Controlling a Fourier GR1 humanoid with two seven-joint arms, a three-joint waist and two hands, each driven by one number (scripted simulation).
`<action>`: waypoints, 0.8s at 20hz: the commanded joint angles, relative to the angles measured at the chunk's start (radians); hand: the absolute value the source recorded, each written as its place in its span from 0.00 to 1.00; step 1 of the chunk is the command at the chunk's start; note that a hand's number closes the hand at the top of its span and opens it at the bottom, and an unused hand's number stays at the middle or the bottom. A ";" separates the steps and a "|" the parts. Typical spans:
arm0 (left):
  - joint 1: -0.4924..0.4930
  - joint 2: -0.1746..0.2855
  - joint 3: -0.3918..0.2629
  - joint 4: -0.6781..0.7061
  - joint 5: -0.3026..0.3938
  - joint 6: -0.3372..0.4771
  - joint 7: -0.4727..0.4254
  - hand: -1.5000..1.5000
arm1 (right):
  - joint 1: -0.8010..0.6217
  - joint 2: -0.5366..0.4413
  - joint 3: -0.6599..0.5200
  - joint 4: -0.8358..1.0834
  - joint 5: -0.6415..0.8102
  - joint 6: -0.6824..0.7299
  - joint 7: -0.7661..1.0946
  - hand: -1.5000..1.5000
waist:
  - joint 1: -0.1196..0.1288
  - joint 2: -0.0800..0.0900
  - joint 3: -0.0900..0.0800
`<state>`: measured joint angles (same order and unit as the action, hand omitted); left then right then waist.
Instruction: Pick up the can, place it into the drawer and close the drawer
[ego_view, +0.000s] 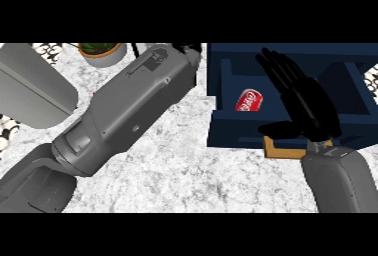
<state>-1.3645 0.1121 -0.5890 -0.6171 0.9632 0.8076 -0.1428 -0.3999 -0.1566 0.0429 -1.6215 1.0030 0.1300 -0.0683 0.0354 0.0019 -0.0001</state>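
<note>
A red can (249, 100) lies on its side inside the open navy drawer (221, 132), near the drawer's left wall. My right hand (313, 116) hovers over the drawer just right of the can, open, with straight fingers pointing to the far left and the thumb sticking out left; it does not touch the can. The drawer's tan handle (279, 151) shows below the thumb. My left forearm (125, 112) crosses the counter diagonally, and only dark bits of my left hand (184, 48) show at the top edge.
A potted plant (100, 52) stands at the back left. A large grey rounded object (29, 92) lies at the left edge. White marbled counter (192, 175) stretches in front of the drawer.
</note>
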 joint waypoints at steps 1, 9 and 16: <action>0.036 0.045 -0.007 -0.069 -0.025 0.021 0.039 0.00 | -0.096 -0.019 0.011 0.202 0.105 -0.088 -0.023 0.00 | 0.006 -0.002 0.000; 0.112 0.168 -0.005 -0.236 -0.062 0.047 0.141 0.00 | -0.209 0.032 -0.021 0.573 0.196 -0.307 -0.031 0.00 | 0.010 -0.002 0.000; 0.175 0.186 -0.005 -0.300 -0.102 0.045 0.142 0.00 | -0.349 0.030 -0.074 0.883 0.275 -0.525 -0.039 0.00 | 0.019 0.009 0.001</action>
<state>-1.2186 0.2978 -0.5897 -0.8702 0.8795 0.8315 -0.0117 -0.6980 -0.1430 -0.0060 -0.9188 1.2410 -0.2794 -0.1150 0.0455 -0.0055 -0.0106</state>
